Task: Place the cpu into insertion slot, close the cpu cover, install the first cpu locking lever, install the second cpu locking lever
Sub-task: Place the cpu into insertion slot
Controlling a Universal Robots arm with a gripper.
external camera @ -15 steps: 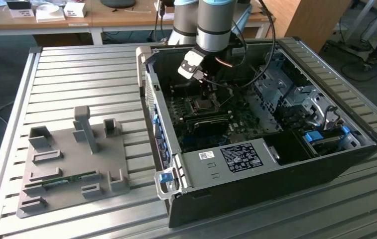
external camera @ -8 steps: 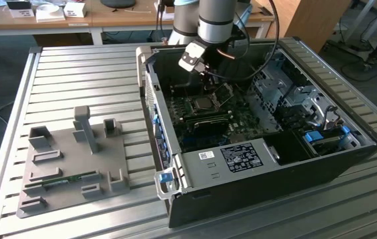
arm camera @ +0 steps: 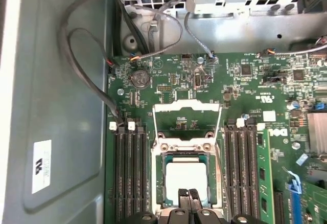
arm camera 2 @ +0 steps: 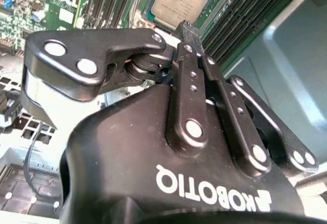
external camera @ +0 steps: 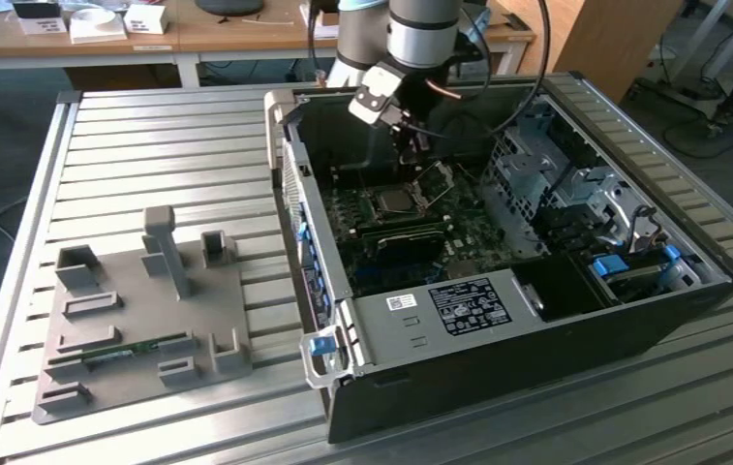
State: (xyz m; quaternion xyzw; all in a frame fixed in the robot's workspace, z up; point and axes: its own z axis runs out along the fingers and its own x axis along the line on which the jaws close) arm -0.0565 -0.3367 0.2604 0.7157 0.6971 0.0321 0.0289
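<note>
Open black computer case (external camera: 508, 358) on slatted metal table (external camera: 146, 145), grey fixture block (external camera: 134, 310) beside it, wooden desk (external camera: 211, 34) behind

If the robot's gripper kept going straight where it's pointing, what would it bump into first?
Probably the cpu, lying in the insertion slot with the cpu cover open. In the first wrist view the gripper points at the chip's edge, though the gap between them is unclear.

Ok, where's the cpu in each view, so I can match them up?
Exterior view: the cpu sits on the green board inside the open case, below the pincer.
First wrist view: the cpu lies in the insertion slot, next to the open cpu cover.
Second wrist view: the cpu is just beyond the pincer.
Shared landmark: the shut pincer.
</note>
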